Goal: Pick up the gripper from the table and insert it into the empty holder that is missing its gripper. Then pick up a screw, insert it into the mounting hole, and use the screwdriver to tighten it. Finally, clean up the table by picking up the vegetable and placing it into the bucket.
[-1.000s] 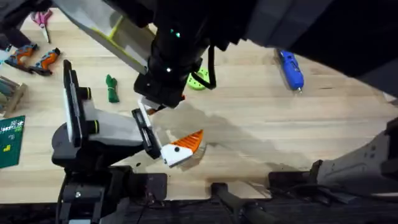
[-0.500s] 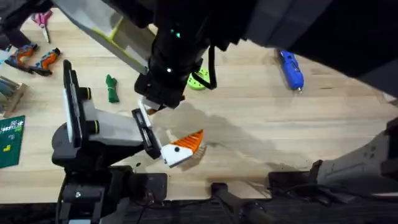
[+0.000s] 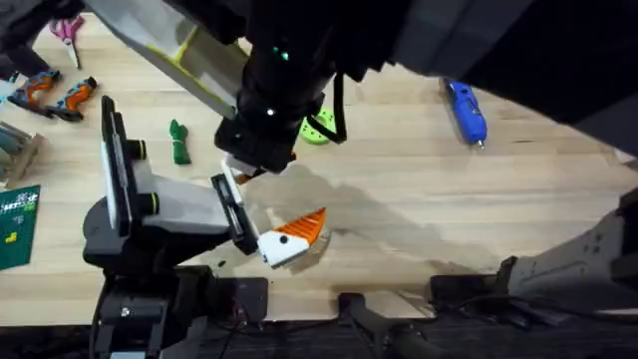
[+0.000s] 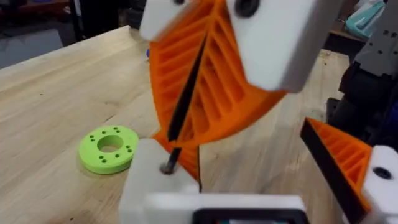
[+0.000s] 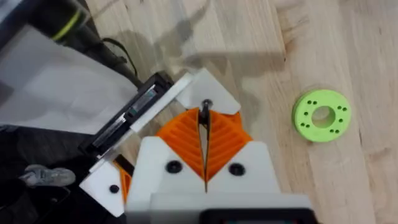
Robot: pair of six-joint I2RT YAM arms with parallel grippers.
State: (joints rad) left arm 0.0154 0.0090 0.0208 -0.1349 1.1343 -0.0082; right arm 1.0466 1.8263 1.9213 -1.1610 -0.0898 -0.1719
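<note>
- A light wooden desk (image 3: 399, 189) with visible plank seams is seen, and soft shadows are cast across it.
- Beyond the desk's far edge, in the left wrist view, a dim room with dark, blurred furniture is shown.

On the bench (image 3: 399, 189), the screwdriver (image 3: 465, 112) lies well right of the green ring (image 3: 316, 130); the vegetable (image 3: 178, 142) lies left of it, and an orange-tipped white gripper finger (low, left of the ring) (image 3: 291, 237) hovers nearer the bases.
</note>
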